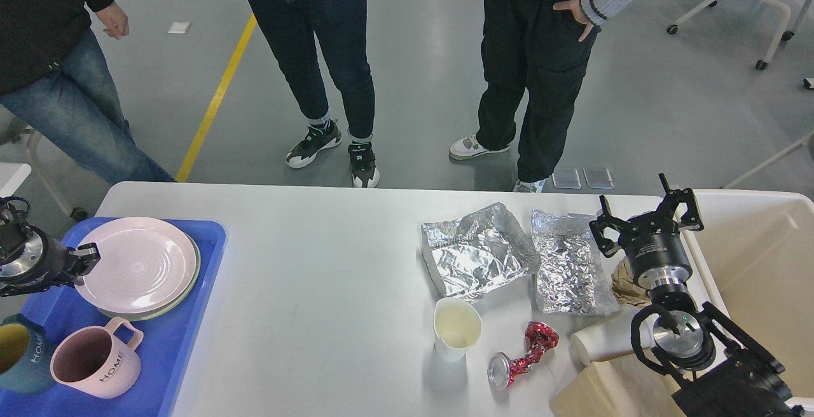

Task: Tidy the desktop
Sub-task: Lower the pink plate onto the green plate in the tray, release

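Left gripper (81, 257): seen at the left edge, at the rim of the pink plate; whether the fingers are clenched on the rim or released cannot be told.
Blue tray (191, 315): laid on the left end of the desktop; crockery is gathered in it.
Pink plate (137, 264): stacked flat on a green plate (184, 287) inside the tray.
Mugs: a pink mug (95, 360) and a blue mug (19, 353) are stood at the tray's near end.
Desktop (318, 277): the white table spanning the view; its middle is bare.
Foil sheets: two crumpled pieces (477, 252) (569, 271) are left lying right of centre.
Paper cup (456, 328): upright, near the foil.
Crushed can (521, 356): lying beside the cup.
Right gripper (645, 217): fingers spread, nothing grasped, held above the table's right end.
Cream bin (750, 258): beside the table's right end.
Progress: crockery is judged sorted; the rubbish on the right is judged still to be binned.
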Controlling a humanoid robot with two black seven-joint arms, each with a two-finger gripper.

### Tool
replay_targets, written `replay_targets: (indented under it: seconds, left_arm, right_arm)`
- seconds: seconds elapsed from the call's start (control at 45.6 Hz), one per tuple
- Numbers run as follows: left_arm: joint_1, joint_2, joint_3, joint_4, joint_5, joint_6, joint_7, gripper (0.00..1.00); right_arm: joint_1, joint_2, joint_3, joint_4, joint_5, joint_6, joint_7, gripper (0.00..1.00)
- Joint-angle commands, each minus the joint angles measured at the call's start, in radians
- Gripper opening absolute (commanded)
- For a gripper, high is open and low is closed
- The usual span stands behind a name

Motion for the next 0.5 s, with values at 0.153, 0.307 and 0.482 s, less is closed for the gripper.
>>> replay_targets:
  seconds: [0.153, 0.307, 0.482]
  left_arm:
    - [-0.001, -0.009, -0.003, -0.005, -0.001, 0.004, 0.014, 0.24]
    - [-0.010, -0.012, -0.007, -0.005, -0.005, 0.032, 0.014, 0.45]
    - [-0.038, -0.005, -0.006, -0.005, -0.008, 0.038, 0.006, 0.72]
  right_arm:
    - [0.000, 0.000, 0.000, 0.000, 0.000, 0.000, -0.001, 1.00]
    - [0.000, 0.000, 0.000, -0.001, 0.000, 0.000, 0.001, 1.00]
    - [0.000, 0.000, 0.000, 0.000, 0.000, 0.000, 0.001, 1.00]
